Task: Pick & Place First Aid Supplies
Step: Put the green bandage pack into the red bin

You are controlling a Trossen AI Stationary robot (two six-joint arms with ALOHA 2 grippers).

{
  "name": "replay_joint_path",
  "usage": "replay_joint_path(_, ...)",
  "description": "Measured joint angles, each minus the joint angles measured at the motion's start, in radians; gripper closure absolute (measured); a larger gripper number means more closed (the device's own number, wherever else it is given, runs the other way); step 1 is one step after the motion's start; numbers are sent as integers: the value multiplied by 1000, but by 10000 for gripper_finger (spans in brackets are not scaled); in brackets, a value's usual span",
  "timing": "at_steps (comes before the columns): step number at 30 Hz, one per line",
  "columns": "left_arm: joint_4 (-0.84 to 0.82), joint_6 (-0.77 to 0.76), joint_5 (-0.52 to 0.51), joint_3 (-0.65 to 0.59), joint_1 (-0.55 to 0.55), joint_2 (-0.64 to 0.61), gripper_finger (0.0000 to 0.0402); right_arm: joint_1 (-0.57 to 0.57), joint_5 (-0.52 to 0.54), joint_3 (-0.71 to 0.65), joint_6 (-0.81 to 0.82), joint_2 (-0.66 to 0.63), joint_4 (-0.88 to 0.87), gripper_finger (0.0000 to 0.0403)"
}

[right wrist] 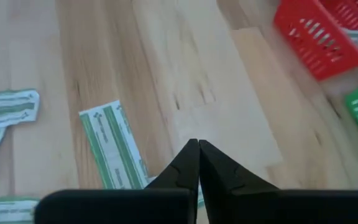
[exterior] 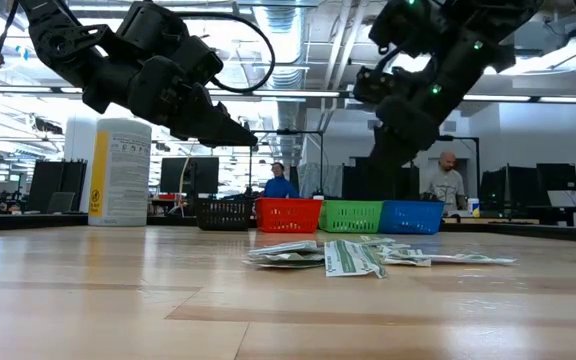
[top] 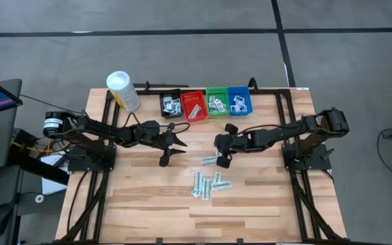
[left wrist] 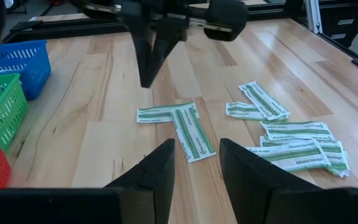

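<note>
Your right gripper (top: 224,162) hangs above the pale plank table (top: 148,204) with its dark tapered fingers (right wrist: 199,163) pressed together on nothing, a flat green-striped paper strip (right wrist: 114,152) lying just beside their tips. Your left gripper (top: 171,152) hovers nearby, fingers apart and empty, facing the loose heap of wrapped strips (top: 209,184) mid-table. Bare wood stretches from that heap to the front edge, while four slotted plastic bins (top: 205,103) line the far edge.

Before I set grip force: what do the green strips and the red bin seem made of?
Green strips: likely thin matte paper wrappers, lying flat with printed stripes and crinkled ends. Red bin: likely moulded plastic, smooth and slightly glossy, with slotted walls.
</note>
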Motion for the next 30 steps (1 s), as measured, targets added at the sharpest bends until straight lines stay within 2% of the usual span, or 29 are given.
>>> replay_joint_path(5, 0, 0, 0, 0, 0, 0, 274, 4, -8, 2, 2, 49, 3, 375)
replay_joint_path(15, 0, 0, 0, 0, 0, 0, 274, 1, -19, 2, 10, 183, 12, 274)
replay_joint_path(20, 0, 0, 0, 0, 0, 0, 274, -11, -15, 10, 14, 255, 38, 241)
replay_joint_path(23, 0, 0, 0, 0, 0, 0, 274, -11, -17, 12, 14, 288, 40, 242)
replay_joint_path(25, 0, 0, 0, 0, 0, 0, 274, -10, -14, 13, 14, 298, 43, 257)
replay_joint_path(30, 0, 0, 0, 0, 0, 0, 274, -9, -26, 12, 13, 295, 50, 330)
